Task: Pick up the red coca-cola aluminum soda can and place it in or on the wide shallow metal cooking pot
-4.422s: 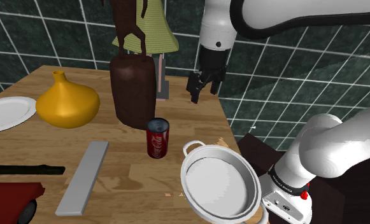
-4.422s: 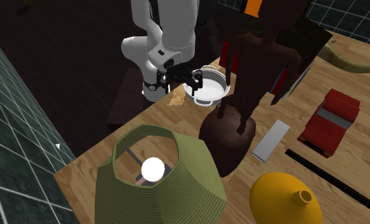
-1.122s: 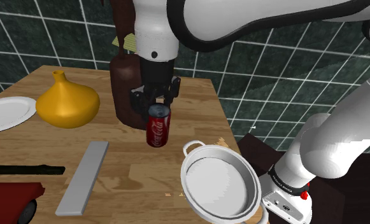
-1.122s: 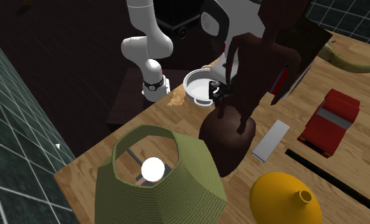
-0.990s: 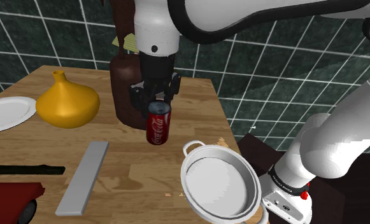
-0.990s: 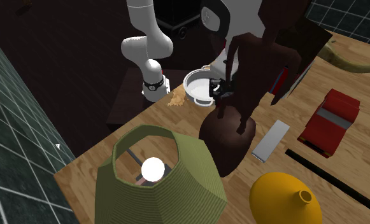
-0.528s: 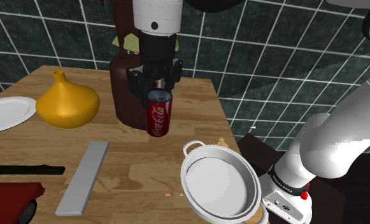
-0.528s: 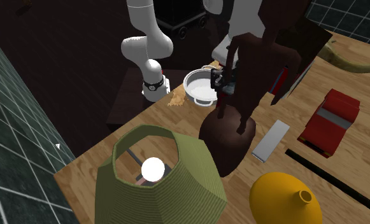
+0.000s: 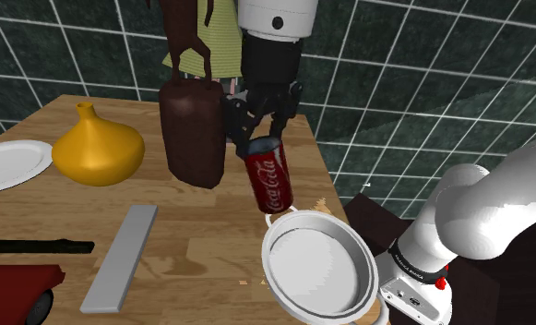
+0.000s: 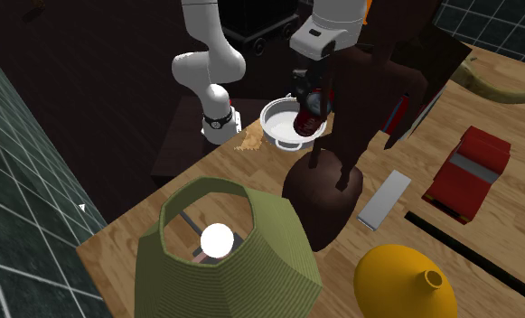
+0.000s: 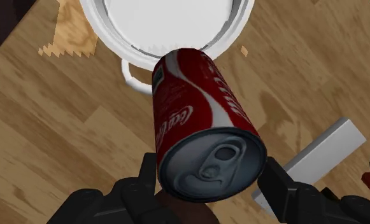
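A red Coca-Cola can hangs tilted in the air, its top clasped by my black gripper, which is shut on it. The can's lower end hovers just above the far rim of the wide shallow white pot near the table's front corner. In the second exterior view the can hangs over the pot beside the dark brown figure. From the wrist the can sits between my fingers, leaning toward the pot and its handle below.
A dark brown vase stands just to the shoulder view's left of the can. A yellow gourd vase, a white plate, a grey flat bar and a red toy car lie further left. A green lampshade stands behind.
The can has been lifted off the table and carried toward the shoulder view's right, from beside the brown vase to above the pot's far rim. It now hangs tilted.
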{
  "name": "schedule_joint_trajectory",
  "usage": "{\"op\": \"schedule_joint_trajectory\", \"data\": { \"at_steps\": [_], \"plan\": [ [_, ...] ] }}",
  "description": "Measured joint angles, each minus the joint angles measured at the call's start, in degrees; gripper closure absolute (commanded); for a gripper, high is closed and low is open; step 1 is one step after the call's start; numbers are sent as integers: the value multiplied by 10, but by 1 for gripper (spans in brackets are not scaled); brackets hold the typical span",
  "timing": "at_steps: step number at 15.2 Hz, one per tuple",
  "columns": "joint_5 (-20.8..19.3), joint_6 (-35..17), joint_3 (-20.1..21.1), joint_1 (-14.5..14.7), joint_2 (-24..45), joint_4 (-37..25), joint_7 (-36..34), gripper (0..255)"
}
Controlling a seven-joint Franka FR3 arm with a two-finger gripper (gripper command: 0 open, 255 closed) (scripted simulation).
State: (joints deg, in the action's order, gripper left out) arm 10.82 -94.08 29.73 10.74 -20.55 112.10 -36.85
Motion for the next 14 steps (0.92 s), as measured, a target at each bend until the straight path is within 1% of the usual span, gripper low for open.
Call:
{"op": "schedule_joint_trajectory", "data": {
  "at_steps": [5, 9, 12, 14],
  "plan": [
    [38, 37, -11, 28, -95, 56, -5, 255],
    [65, 81, -27, 56, -180, 96, -11, 255],
    [77, 101, -30, 71, -219, 113, -19, 255],
    [81, 95, -29, 75, -230, 130, -19, 255]
  ]
}}
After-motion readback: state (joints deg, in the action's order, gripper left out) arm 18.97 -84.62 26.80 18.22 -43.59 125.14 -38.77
